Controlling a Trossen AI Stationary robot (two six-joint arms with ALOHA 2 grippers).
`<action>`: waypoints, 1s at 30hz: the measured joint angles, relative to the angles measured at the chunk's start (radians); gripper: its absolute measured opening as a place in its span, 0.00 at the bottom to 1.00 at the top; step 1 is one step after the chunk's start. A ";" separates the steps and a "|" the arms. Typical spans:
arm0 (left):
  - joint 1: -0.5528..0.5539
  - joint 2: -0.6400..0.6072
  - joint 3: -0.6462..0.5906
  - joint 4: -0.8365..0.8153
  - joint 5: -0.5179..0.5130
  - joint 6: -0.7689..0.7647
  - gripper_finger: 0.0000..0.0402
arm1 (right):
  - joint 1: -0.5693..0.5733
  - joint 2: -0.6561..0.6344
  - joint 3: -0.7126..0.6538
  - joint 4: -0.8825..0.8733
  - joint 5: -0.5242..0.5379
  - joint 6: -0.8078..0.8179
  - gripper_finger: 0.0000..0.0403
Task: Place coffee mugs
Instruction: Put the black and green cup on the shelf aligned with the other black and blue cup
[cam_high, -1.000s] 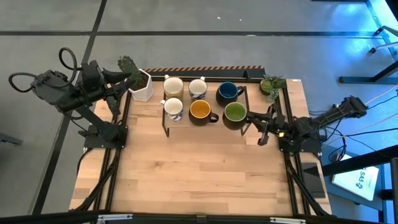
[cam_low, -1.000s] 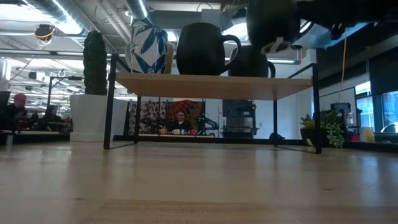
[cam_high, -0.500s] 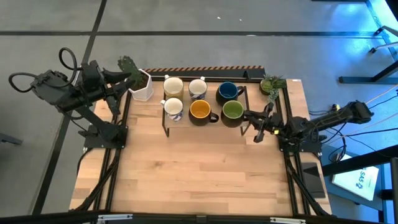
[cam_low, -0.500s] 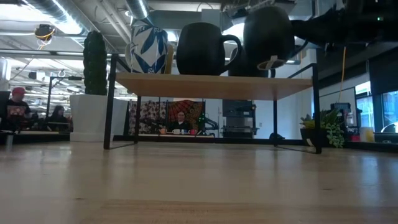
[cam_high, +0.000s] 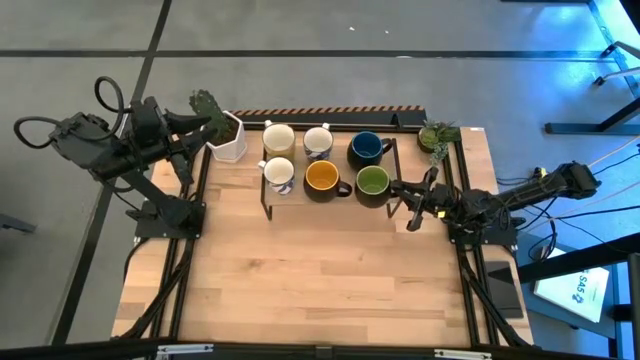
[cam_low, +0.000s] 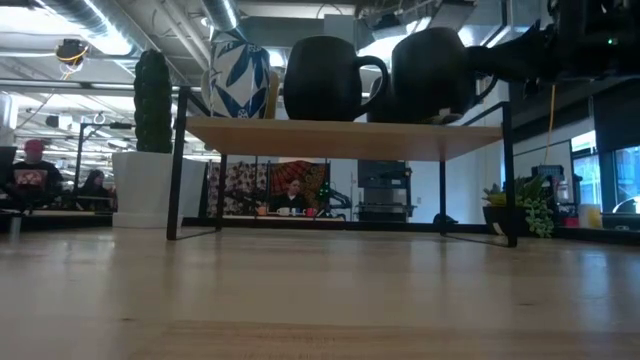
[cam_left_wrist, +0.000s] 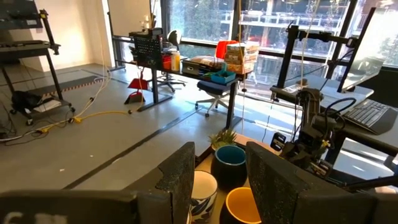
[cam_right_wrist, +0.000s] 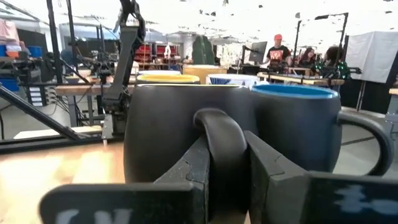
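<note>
With the right gripper (cam_high: 408, 200) pinching the handle of the green-lined mug (cam_high: 373, 181), this mug sits on the small shelf (cam_high: 330, 203) at the end of the front row, directly ahead of the fingertips. The right wrist view shows the two fingers (cam_right_wrist: 186, 171) pressed against either side of the handle loop (cam_right_wrist: 219, 155); the low view shows the mug base down on the shelf board (cam_low: 345, 138), or so close to it that no gap is visible.

Neighbours, placed from the right gripper: orange-lined mug (cam_high: 322, 177) just beyond the held mug in the same row, near but not clearly touching; blue-lined mug (cam_high: 366, 148) in the row behind, just beside it. Three pale mugs (cam_high: 279, 140) fill the far end of the shelf.

Judgement: the step in hand is the release. To do it well, confirm the base is flat before spreading the fingers; spread just enough to clear the handle; withdraw straight back along the handle axis, away from the shelf, with no lift or twist, since the handle could drag the mug off the near edge or into the orange-lined one.

Left gripper (cam_left_wrist: 217, 180) hangs over the far corner by the cactus pot (cam_high: 227, 138), fingers parted and holding nothing.
</note>
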 joint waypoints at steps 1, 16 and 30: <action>0.000 0.000 0.000 0.000 0.000 0.000 0.34 | -0.007 0.000 0.000 -0.011 -0.003 0.011 0.10; 0.000 0.000 0.000 0.000 0.001 0.000 0.34 | -0.061 0.028 0.005 -0.068 -0.053 0.117 0.10; 0.000 0.000 0.000 0.000 0.001 0.023 0.34 | -0.060 0.054 0.003 -0.111 -0.039 0.210 0.17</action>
